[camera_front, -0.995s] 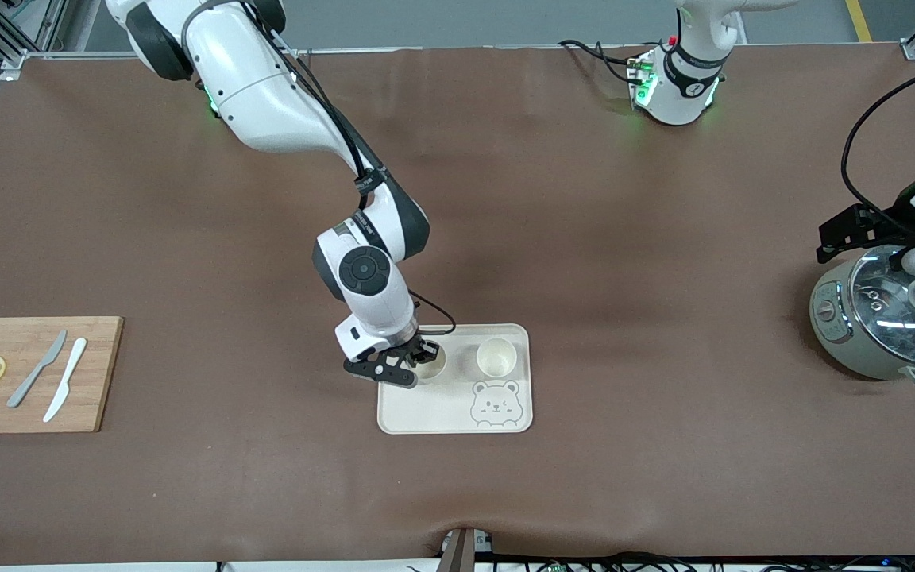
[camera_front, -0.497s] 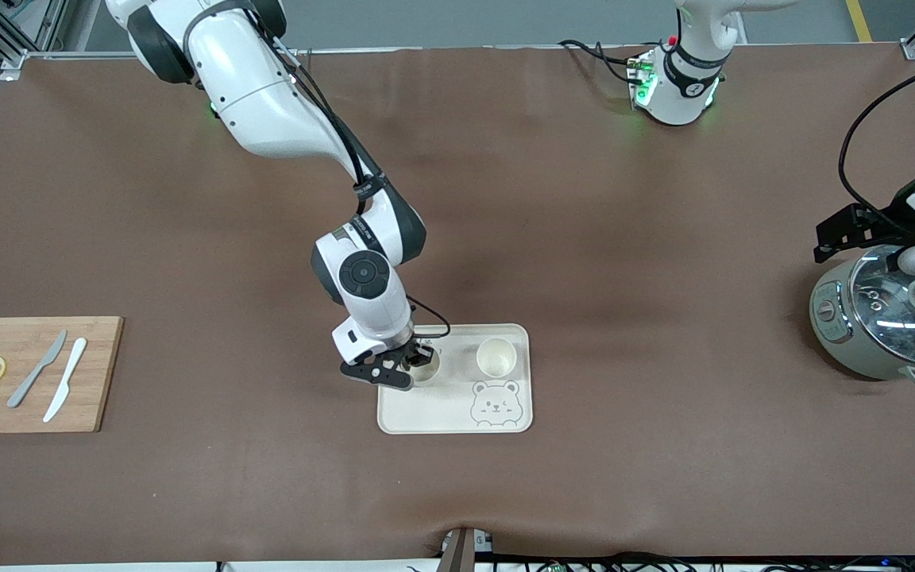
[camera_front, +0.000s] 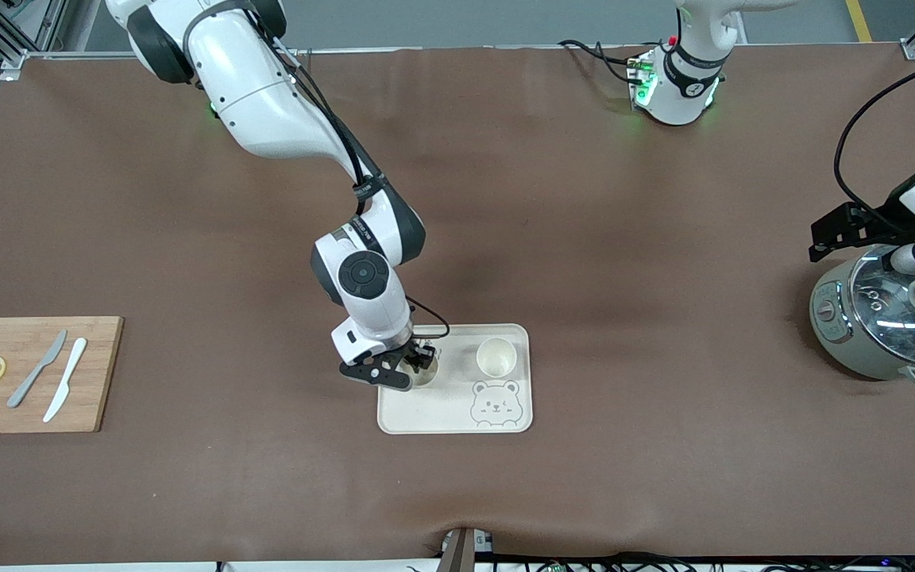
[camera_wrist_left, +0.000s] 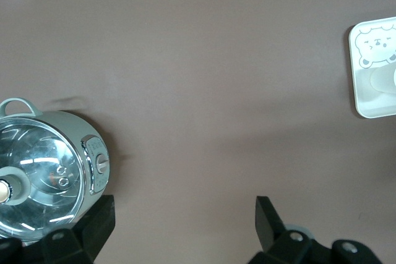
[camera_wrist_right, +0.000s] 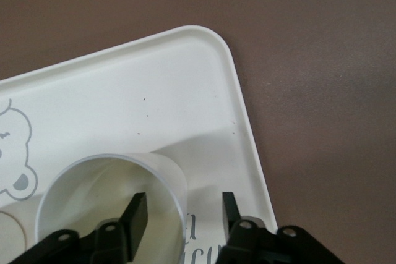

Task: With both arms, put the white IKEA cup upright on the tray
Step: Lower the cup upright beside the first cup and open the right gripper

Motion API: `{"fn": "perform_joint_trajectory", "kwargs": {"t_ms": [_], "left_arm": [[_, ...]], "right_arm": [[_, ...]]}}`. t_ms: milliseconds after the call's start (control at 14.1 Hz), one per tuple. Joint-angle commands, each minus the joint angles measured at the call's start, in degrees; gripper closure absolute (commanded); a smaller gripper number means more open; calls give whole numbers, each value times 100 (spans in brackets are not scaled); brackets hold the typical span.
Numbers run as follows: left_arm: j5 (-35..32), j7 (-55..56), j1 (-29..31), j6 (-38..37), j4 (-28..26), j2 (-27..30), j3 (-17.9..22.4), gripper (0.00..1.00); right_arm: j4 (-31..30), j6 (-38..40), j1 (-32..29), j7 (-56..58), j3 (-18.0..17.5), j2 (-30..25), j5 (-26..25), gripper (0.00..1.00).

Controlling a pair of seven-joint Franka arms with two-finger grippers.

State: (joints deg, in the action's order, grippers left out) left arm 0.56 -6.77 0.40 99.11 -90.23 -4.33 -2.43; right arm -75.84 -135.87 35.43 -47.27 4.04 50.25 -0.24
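The cream tray (camera_front: 426, 409) with the bear drawing lies in the middle of the table. A white cup (camera_front: 496, 357) stands upright on it. A second white cup (camera_wrist_right: 111, 190) stands upright at the tray's corner toward the right arm's end, mostly hidden under the gripper in the front view (camera_front: 426, 374). My right gripper (camera_front: 419, 359) is low over this cup and open. In the right wrist view (camera_wrist_right: 184, 211) one finger is inside the rim and one outside, with a gap to the wall. My left gripper (camera_wrist_left: 184, 221) is open and empty beside the pot.
A grey-green pot with a glass lid (camera_front: 886, 322) stands at the left arm's end, also in the left wrist view (camera_wrist_left: 43, 180). A wooden cutting board (camera_front: 32, 373) with two knives and lemon slices lies at the right arm's end.
My right gripper has shifted slightly toward the right arm's end over the cup on the tray. The left arm has stayed nearly still beside the pot.
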Motion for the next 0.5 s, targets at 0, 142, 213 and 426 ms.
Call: {"fn": "perform_joint_trajectory", "kwargs": {"t_ms": [0, 142, 213, 426], "left_arm": [[-91, 35, 13, 3, -83, 107, -29, 0], [-91, 35, 13, 3, -83, 90, -29, 0], [-91, 35, 13, 3, -83, 90, -29, 0], [-91, 26, 13, 3, -83, 99, -29, 0]], "right_arm": [[-36, 226, -36, -115, -34, -199, -143, 0], [-45, 690, -28, -124, -43, -479, -143, 0], [-45, 998, -10, -142, -43, -672, -134, 0], [-54, 2043, -27, -142, -52, -1454, -134, 0]]}}
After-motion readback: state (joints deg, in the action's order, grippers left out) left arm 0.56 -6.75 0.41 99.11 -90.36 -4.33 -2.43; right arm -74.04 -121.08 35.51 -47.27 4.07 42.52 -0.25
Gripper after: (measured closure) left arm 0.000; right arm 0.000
